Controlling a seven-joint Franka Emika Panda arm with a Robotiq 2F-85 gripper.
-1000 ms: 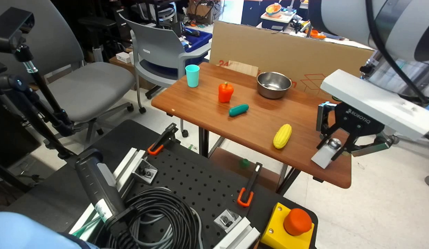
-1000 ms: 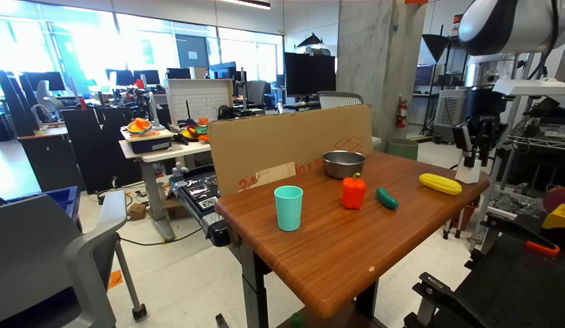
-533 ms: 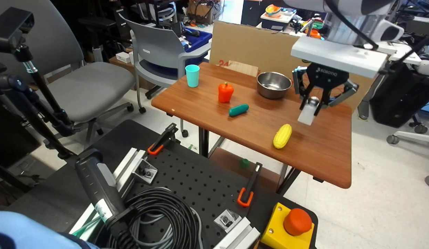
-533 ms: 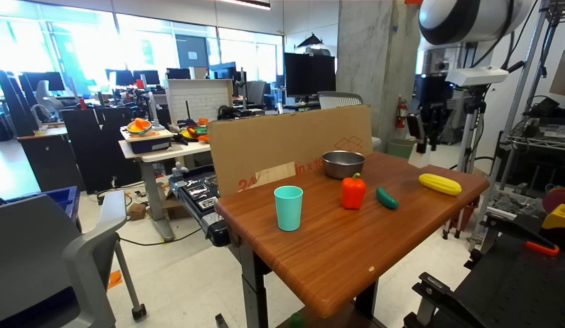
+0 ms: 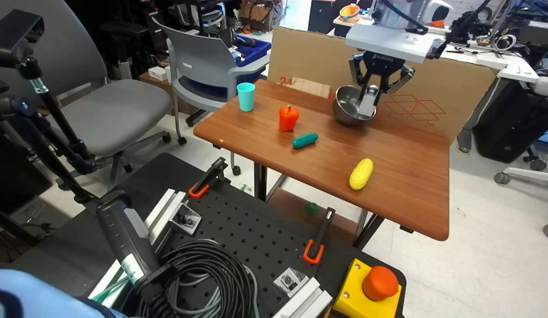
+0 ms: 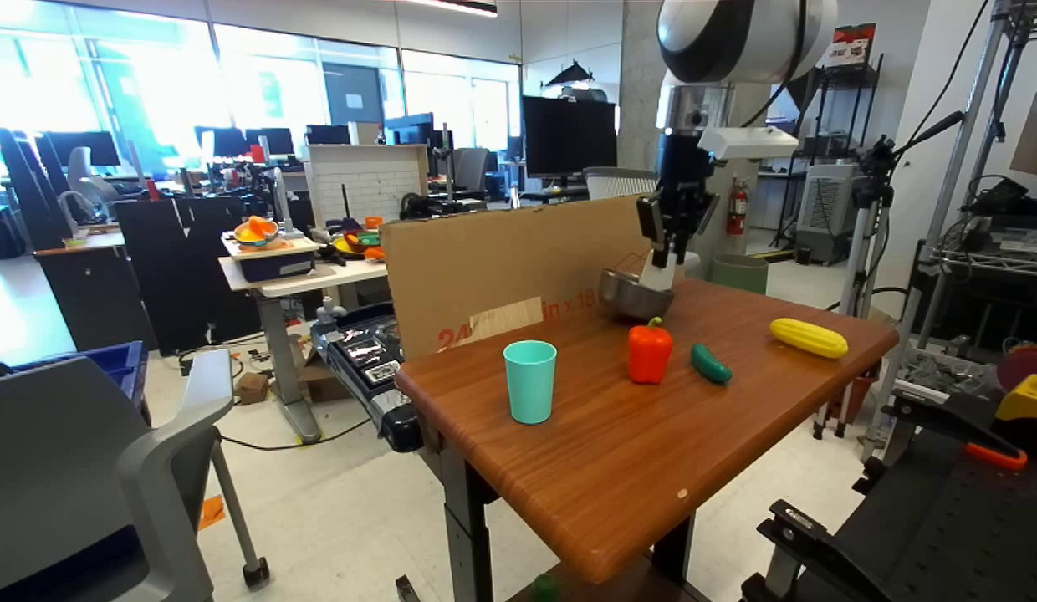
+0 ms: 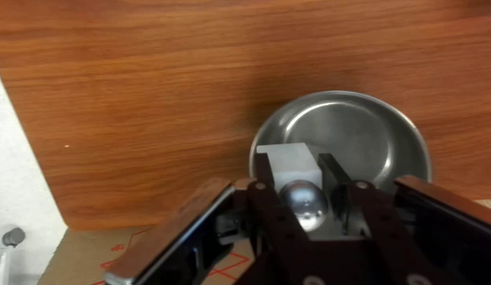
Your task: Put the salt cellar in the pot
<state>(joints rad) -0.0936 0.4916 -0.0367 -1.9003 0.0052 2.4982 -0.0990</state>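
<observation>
A black gripper (image 5: pixel 370 94) clasps a pale grey-white, silver-capped salt cellar (image 5: pixel 367 107), its lower end inside a shiny, round steel pot (image 5: pixel 343 113) that sits tilted on the far side of a brown wooden table (image 5: pixel 318 161).

White-and-black arm (image 6: pixel 744 42), black tool (image 5: pixel 369 98)

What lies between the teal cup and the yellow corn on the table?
From the cup toward the corn: the red pepper, then the green oblong piece, in both exterior views.
</observation>
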